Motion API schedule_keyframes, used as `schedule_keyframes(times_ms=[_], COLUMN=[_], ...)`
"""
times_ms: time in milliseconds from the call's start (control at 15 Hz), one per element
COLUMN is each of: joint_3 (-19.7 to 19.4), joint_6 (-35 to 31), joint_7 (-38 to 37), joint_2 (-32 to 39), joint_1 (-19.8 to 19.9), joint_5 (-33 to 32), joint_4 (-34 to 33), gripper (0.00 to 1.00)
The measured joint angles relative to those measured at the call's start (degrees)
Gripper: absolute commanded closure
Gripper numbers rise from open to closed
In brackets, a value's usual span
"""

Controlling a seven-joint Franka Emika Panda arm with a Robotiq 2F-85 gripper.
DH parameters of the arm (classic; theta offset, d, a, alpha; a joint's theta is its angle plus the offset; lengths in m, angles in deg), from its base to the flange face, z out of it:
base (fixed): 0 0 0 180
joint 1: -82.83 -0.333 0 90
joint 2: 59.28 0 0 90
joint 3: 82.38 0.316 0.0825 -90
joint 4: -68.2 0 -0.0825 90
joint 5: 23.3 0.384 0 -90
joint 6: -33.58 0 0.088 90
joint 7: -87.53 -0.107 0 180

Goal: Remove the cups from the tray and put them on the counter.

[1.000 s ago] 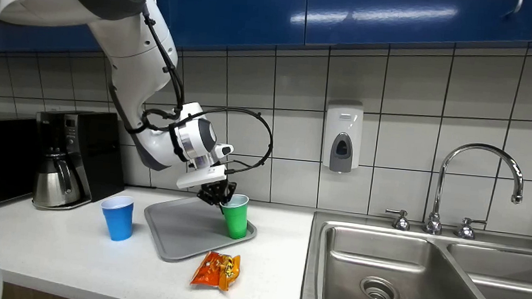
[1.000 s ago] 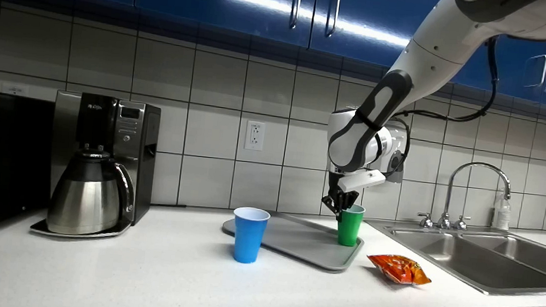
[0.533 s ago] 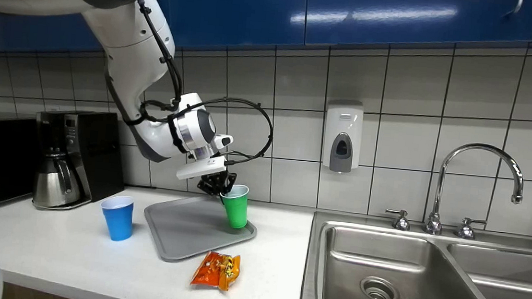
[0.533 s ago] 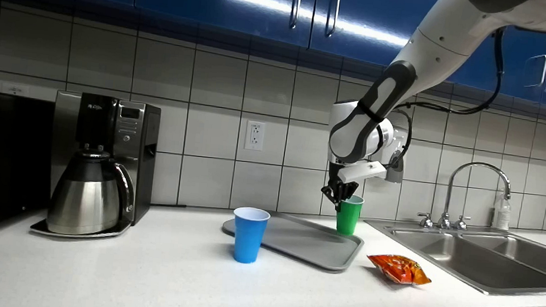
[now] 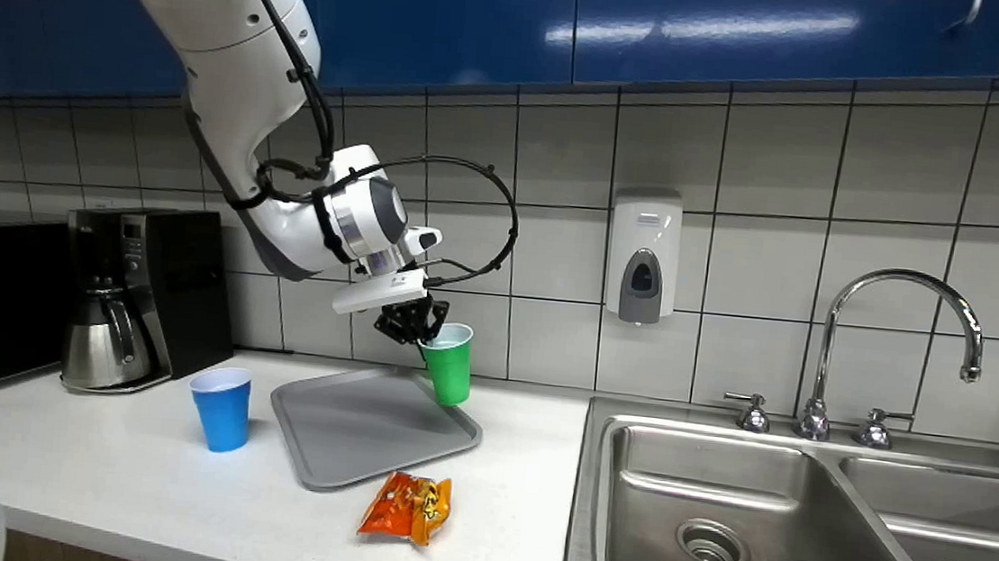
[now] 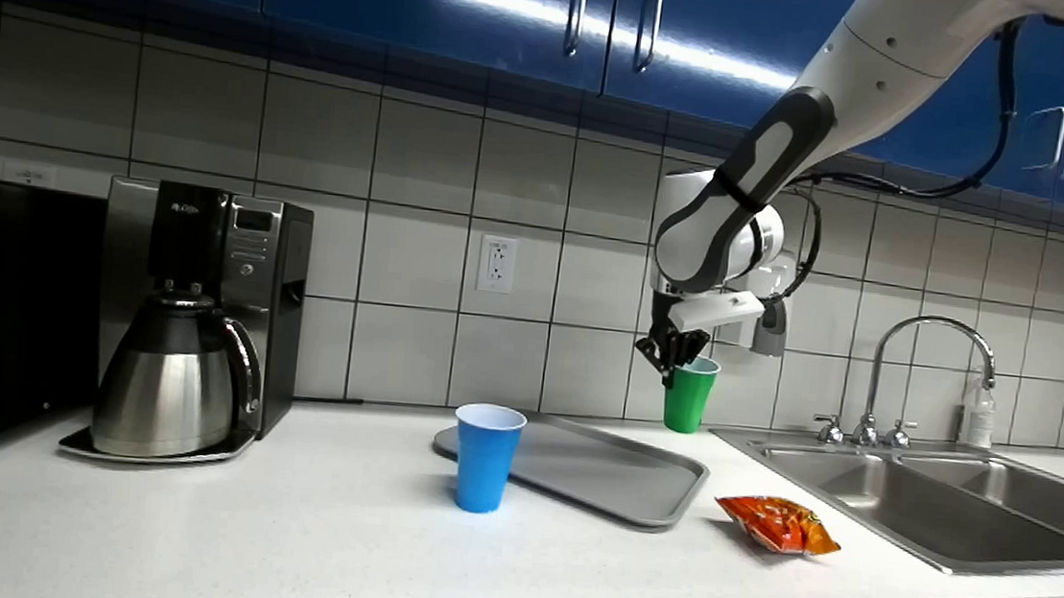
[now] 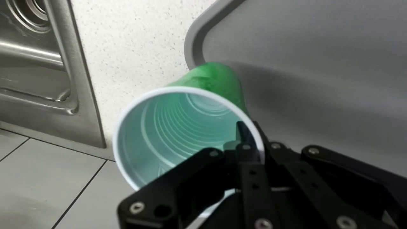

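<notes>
Wrist view: fingers (image 7: 245, 140) pinch the green cup (image 7: 181, 130), one inside.

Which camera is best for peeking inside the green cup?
The wrist view: it looks down into the green cup, so its inside rings show, though the claw hides a bit. Both exterior views show mainly the cup's green outside, plus a sliver of its inside.

Both exterior views face the wall (image 6: 416, 250) across the counter (image 6: 329, 532); the wrist view looks down, close.
</notes>
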Motion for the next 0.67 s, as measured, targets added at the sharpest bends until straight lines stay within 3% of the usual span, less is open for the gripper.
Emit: schedule_keyframes(times_ms=[667], joint_3=[-3.78], joint_6=[0.04], joint_7=[-2.72], joint_2=[-4.46], joint_1=[0.73], joint_5=[-1.87], joint_4=[6.00], gripper=[0.99])
